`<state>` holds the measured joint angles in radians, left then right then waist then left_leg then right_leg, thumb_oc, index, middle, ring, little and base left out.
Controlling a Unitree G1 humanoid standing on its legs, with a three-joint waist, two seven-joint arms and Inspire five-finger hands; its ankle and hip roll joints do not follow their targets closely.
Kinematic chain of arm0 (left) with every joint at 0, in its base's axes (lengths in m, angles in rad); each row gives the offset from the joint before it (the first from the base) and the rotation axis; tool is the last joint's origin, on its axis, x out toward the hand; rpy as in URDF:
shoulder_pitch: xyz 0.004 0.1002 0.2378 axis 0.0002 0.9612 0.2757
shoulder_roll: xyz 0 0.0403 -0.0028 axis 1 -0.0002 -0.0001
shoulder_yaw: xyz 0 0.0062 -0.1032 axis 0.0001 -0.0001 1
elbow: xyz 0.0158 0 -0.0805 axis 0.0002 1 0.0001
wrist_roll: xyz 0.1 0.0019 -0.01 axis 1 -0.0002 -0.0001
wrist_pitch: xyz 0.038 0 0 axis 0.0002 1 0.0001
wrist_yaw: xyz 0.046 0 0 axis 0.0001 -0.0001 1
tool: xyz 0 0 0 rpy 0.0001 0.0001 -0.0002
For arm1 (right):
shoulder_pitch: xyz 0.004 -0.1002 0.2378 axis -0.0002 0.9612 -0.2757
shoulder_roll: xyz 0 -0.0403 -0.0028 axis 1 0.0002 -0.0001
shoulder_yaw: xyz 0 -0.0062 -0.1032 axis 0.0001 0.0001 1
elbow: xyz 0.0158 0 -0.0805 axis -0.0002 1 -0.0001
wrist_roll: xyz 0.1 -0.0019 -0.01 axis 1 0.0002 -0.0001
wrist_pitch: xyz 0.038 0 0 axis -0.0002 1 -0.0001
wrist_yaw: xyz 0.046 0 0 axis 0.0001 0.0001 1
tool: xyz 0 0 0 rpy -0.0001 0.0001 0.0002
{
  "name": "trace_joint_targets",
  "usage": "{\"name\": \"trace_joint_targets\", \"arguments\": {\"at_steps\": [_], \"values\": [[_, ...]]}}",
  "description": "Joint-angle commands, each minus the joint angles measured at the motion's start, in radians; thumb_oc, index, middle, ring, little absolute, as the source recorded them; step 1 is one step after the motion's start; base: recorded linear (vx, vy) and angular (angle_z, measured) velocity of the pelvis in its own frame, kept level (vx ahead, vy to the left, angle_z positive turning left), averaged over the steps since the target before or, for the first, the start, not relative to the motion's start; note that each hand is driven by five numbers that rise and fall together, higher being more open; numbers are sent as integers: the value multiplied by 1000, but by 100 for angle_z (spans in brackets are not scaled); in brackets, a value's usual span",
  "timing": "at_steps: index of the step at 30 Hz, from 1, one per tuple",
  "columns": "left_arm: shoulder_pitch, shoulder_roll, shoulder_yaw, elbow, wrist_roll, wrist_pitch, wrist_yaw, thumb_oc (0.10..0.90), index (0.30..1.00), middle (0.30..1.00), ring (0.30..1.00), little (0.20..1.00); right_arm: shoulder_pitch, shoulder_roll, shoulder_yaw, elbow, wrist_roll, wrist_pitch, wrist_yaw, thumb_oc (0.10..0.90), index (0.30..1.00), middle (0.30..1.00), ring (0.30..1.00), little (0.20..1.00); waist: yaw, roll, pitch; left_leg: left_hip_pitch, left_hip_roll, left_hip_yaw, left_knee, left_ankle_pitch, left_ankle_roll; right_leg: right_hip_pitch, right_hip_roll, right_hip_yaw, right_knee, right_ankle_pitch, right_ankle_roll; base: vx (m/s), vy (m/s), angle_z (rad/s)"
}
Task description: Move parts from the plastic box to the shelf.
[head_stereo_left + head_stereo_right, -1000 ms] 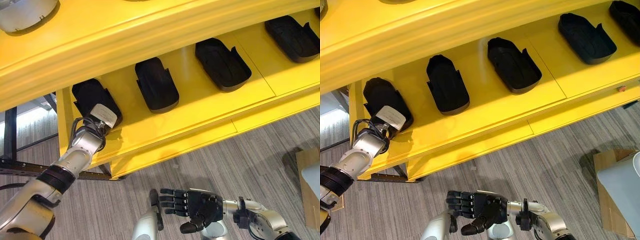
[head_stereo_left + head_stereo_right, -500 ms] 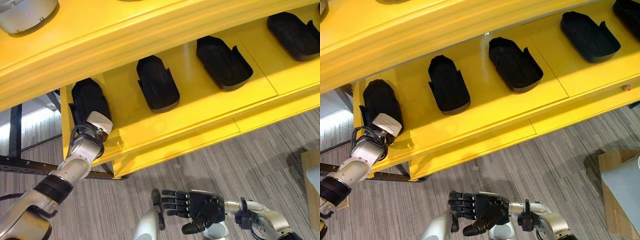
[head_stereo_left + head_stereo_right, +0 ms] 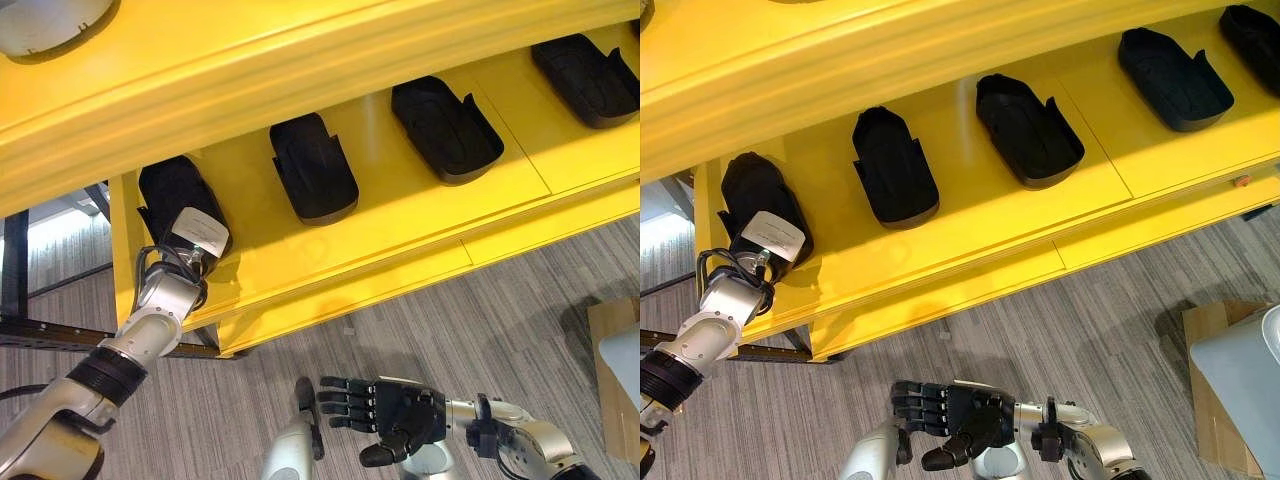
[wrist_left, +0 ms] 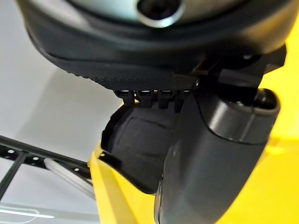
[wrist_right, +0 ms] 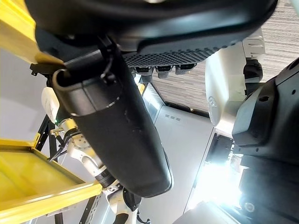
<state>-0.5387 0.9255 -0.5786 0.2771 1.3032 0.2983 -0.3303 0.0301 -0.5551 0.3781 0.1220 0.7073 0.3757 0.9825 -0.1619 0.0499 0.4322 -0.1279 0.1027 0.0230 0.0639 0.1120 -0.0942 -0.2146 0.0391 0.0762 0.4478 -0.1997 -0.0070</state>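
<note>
Left wrist view: left hand hides its fingers (behind part).

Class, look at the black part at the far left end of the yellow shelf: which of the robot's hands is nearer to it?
Left. The left hand is up at the black part on the yellow shelf; its fingers are hidden. The right hand hangs low over the floor, well away.

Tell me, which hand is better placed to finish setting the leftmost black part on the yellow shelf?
The left hand: it is already at the leftmost black part on the shelf. The right hand hangs open low above the floor.
</note>
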Motion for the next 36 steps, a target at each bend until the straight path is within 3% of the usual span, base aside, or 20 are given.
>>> {"name": "trace_joint_targets", "arguments": {"at_steps": [1, 15, 18, 22, 28, 33, 36], "values": [[-91, 14, 62, 47, 75, 147, 70, 900, 1000, 1000, 1000, 1000, 25, 49, 31, -86, 54, -25, 71, 900, 1000, 1000, 1000, 1000, -21, -25, -73, -6, -56, -13, 85, -98, 78, 48, -51, -101, -134, 84, 32, 0, 0, 0], [-112, 18, 36, 157, 134, 167, 13, 900, 1000, 1000, 1000, 1000, 20, 45, 41, -94, 56, -14, 65, 900, 1000, 1000, 1000, 1000, -24, -22, -78, -2, -57, -11, 85, -100, 78, 49, -52, -100, -135, 86, 35, 0, 0, 0], [-97, 14, 45, 159, 140, 241, 8, 900, 1000, 1000, 1000, 1000, 18, 45, 45, -105, 56, -9, 59, 900, 1000, 1000, 1000, 1000, -20, -22, -76, -2, -58, -13, 85, -101, 79, 51, -52, -100, -135, 84, 34, 0, 0, 0], [-90, 18, 63, 148, 128, 292, -3, 900, 1000, 1000, 1000, 1000, 18, 46, 47, -105, 55, -13, 61, 900, 1000, 1000, 1000, 1000, -16, -23, -74, -4, -59, -17, 84, -101, 80, 51, -51, -98, -138, 85, 34, 0, 0, 0], [-85, 15, 107, 122, 5, 385, 183, 900, 1000, 1000, 1000, 1000, 21, 54, 54, -106, 68, -28, 52, 900, 1000, 1000, 1000, 1000, -7, -32, -74, -8, -57, -21, 86, -100, 81, 54, -47, -101, -140, 86, 32, -8, -38, 0], [-77, 22, 141, 101, -90, 405, 258, 900, 1000, 1000, 1000, 1000, 26, 58, 47, -105, 68, -34, 58, 900, 1000, 1000, 1000, 1000, 0, -35, -71, -14, -57, -25, 89, -99, 82, 53, -46, -102, -141, 86, 31, 0, 0, 0], [-69, 22, 155, 97, -145, 384, 341, 900, 1000, 1000, 1000, 1000, 28, 58, 45, -114, 76, -32, 56, 900, 1000, 1000, 1000, 1000, 2, -39, -70, -16, -56, -28, 90, -99, 82, 53, -44, -102, -143, 88, 30, 0, 0, 0]]}}
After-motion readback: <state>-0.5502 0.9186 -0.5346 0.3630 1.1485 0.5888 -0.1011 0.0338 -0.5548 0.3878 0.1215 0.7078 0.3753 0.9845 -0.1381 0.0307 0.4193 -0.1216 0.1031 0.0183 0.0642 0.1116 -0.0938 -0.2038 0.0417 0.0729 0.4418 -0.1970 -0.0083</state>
